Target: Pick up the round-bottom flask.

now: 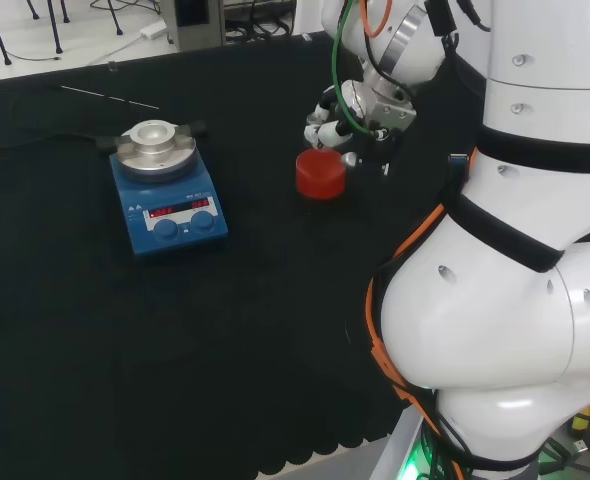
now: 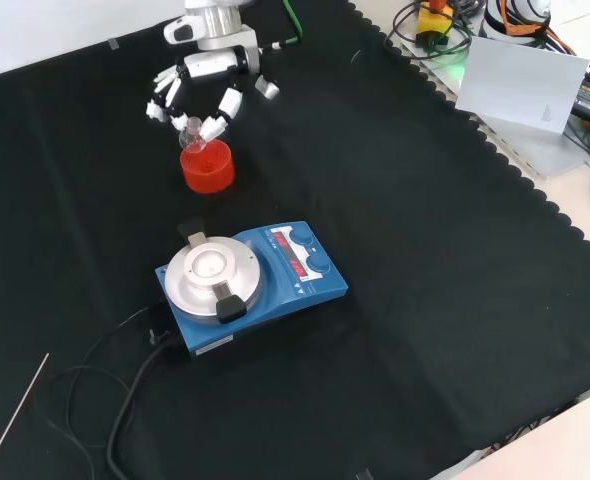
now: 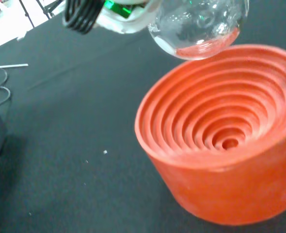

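you're working over the desk (image 2: 425, 260), black cloth all across it. the biggest thing on it is the blue hotplate (image 2: 250, 280), which in the front view sits nearer the camera than your work and well apart from it, so you can leave it out of your path.

the red stand (image 2: 207, 167) is the ribbed ring under your hand (image 2: 207, 62). in the wrist view its stepped rings lie open and bare, with the flask (image 3: 198, 26) hanging just above the rim and not resting in it. i judge the flask is already off its seat, so the step in hand is the lift itself.

to do it well, carry the flask straight up until the bulb is well clear of the rim before you move sideways; a drift now could knock the bulb on the rim or drag the stand along. keep the wrist level so the neck doesn't slide through the grip, and go slowly, since clear glass gives you little warning of a slip.

now the fingers (image 2: 225, 105): in the front view they curl down and inward, their tips gathered at the small flask neck above the stand. they look closed in a pinch on the neck, with nothing else touched. just how each tip sits on the glass i cannot tell.
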Robot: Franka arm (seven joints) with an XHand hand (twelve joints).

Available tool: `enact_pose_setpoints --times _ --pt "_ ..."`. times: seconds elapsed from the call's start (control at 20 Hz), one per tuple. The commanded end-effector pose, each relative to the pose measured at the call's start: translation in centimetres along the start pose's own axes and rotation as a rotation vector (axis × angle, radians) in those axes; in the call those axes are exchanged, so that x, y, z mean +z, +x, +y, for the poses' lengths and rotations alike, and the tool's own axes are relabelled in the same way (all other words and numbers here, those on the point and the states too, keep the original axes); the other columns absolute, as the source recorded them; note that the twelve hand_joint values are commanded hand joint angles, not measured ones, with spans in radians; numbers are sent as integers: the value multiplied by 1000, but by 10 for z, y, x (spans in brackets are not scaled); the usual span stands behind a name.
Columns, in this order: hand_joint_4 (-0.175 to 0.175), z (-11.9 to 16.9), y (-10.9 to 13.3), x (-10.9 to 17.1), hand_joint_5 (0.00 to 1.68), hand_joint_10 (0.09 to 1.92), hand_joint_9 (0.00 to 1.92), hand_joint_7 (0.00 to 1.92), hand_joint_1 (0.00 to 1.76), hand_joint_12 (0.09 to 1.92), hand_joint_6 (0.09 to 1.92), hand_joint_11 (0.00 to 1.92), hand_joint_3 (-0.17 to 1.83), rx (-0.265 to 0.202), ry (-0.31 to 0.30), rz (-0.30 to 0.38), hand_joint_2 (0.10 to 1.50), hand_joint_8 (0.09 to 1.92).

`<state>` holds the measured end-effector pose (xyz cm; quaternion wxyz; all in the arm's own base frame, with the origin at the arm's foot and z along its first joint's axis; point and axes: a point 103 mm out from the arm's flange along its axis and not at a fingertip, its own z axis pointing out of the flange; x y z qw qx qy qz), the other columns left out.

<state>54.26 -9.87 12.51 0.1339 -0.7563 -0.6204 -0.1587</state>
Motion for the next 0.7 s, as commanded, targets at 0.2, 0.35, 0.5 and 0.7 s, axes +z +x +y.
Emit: enact_pose_setpoints --times 0.2,0.35,0.5,0.7 --pt "77 -18 23 -43 1025 535 624 432 1076 1311 1135 258 740 -2 -30 51 743 556" --pt "73 -24 35 -54 1035 535 623 436 1081 1311 1124 257 752 -13 -34 54 732 558" --pt "72 -28 46 -63 1040 534 623 440 1083 1311 1119 256 757 -26 -40 57 727 559" --pt "71 -34 68 -65 1048 534 621 443 1086 1312 1111 255 769 -43 -41 56 717 560"
